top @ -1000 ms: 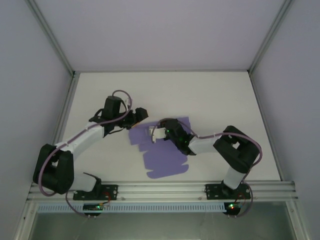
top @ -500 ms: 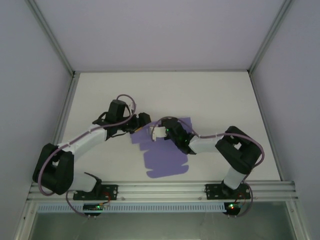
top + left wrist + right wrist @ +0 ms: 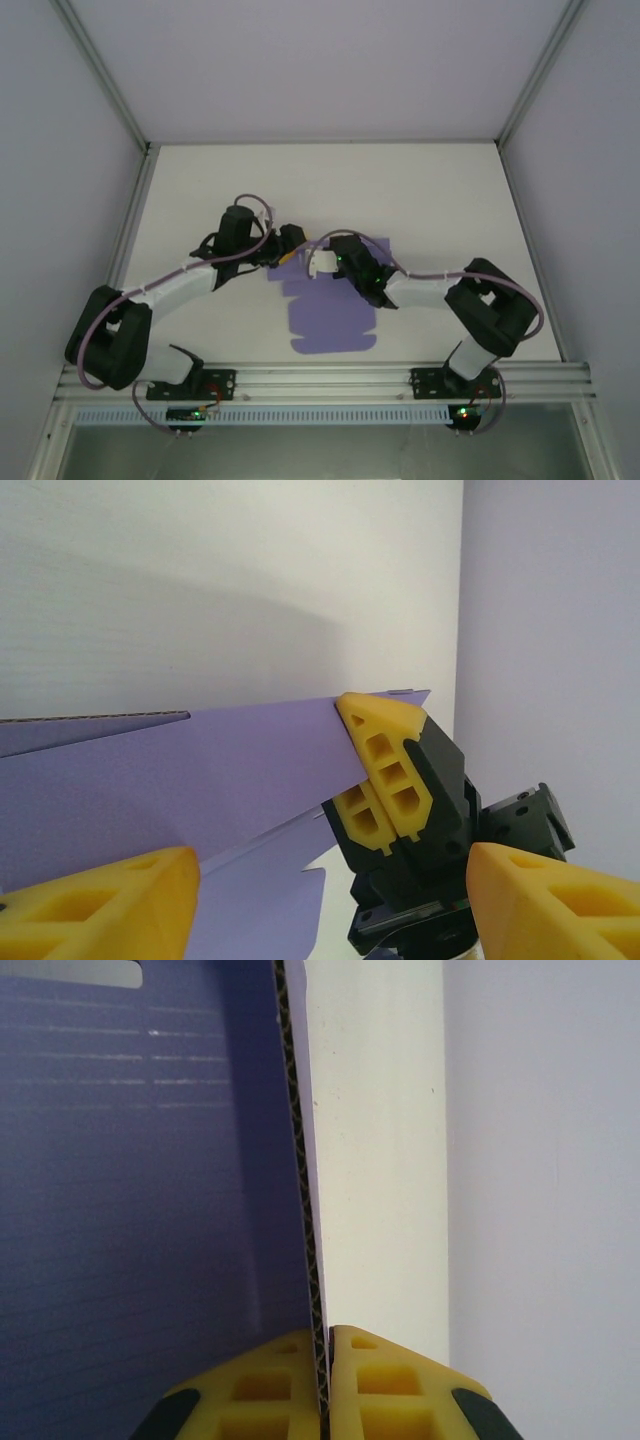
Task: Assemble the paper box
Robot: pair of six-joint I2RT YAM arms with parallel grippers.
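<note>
Compared with a second earlier, the left gripper (image 3: 288, 243) is sitting further right, now just beside the right gripper (image 3: 318, 262), and the right arm is bending with its elbow further out to the right. The paper box (image 3: 335, 318), a flat lilac blank, is lying on the white table (image 3: 200, 190) between the arms, with its far edge being lifted. The right fingers (image 3: 270, 1385) are clamping that corrugated edge tightly. The left fingers (image 3: 110, 900) are standing spread apart, gripping nothing, with the raised sheet just ahead of them
</note>
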